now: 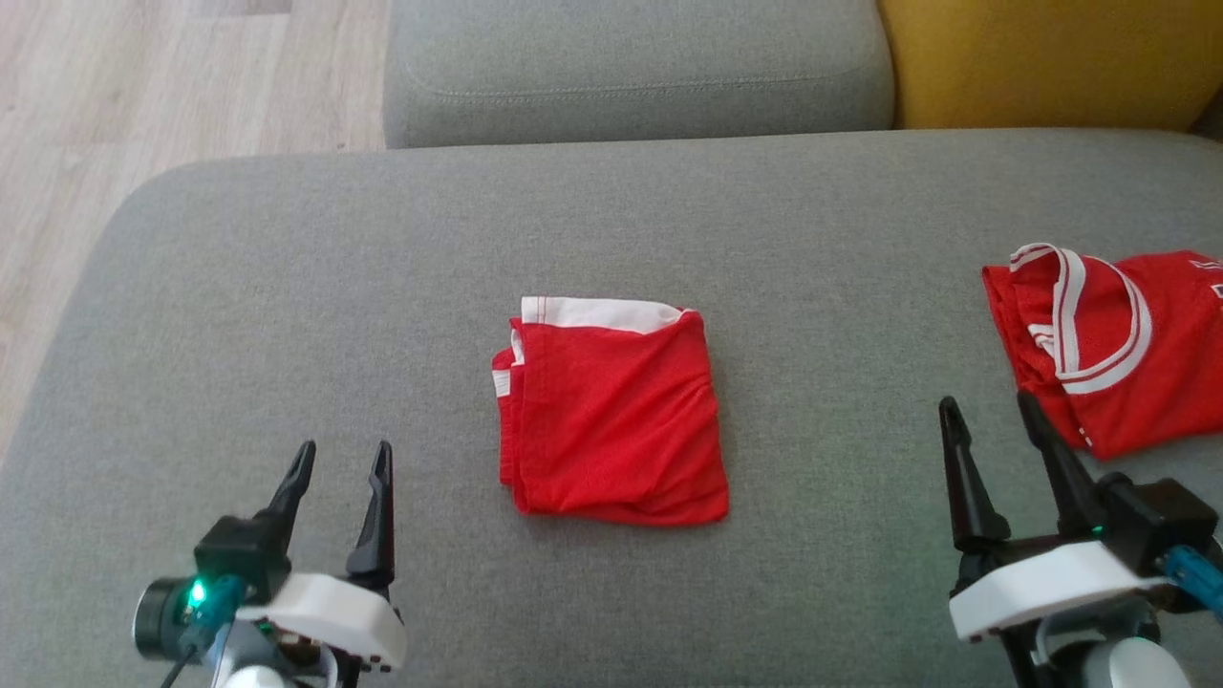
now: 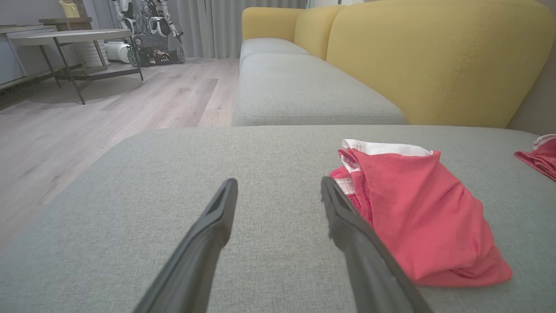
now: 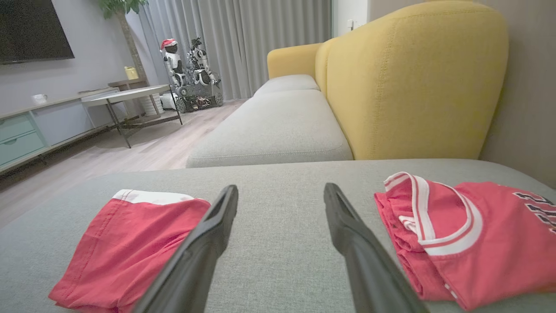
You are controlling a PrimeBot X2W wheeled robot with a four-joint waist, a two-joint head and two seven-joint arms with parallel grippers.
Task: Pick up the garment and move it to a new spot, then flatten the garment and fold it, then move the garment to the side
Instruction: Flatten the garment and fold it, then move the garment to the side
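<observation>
The folded garment (image 1: 611, 411) lies near the middle of the wide grey seat cushion (image 1: 287, 287). It is thin red cloth folded into a rough square, with a white band along its far edge and layered hems showing on its left side. Its near edge is soft and a little rumpled. Bare cushion surrounds it on every side.

The cushion is a coarse woven fabric with rounded corners. Its far left corner curves off toward the pale wood floor (image 1: 143, 96).

The left gripper (image 1: 344, 446) hovers at the near left, its two dark tapered fingers spread apart with nothing between them. It sits clear of the garment's left edge, with open fabric ahead of it.

The right gripper (image 1: 987, 398) is at the near right, fingers likewise parted and empty. It stands between the garment and a second red piece, a jersey (image 1: 1118, 344) with white striped trim around its neck opening. The jersey lies loosely folded at the cushion's right end. The gripper's outer finger crosses the jersey's near corner in the head view, and I cannot tell whether it touches.

A broad strip of bare cushion separates the two red pieces.

Beyond the far edge sit a smaller grey cushion (image 1: 631, 67) with a stitched seam and a smooth yellow backrest (image 1: 1041, 57).
</observation>
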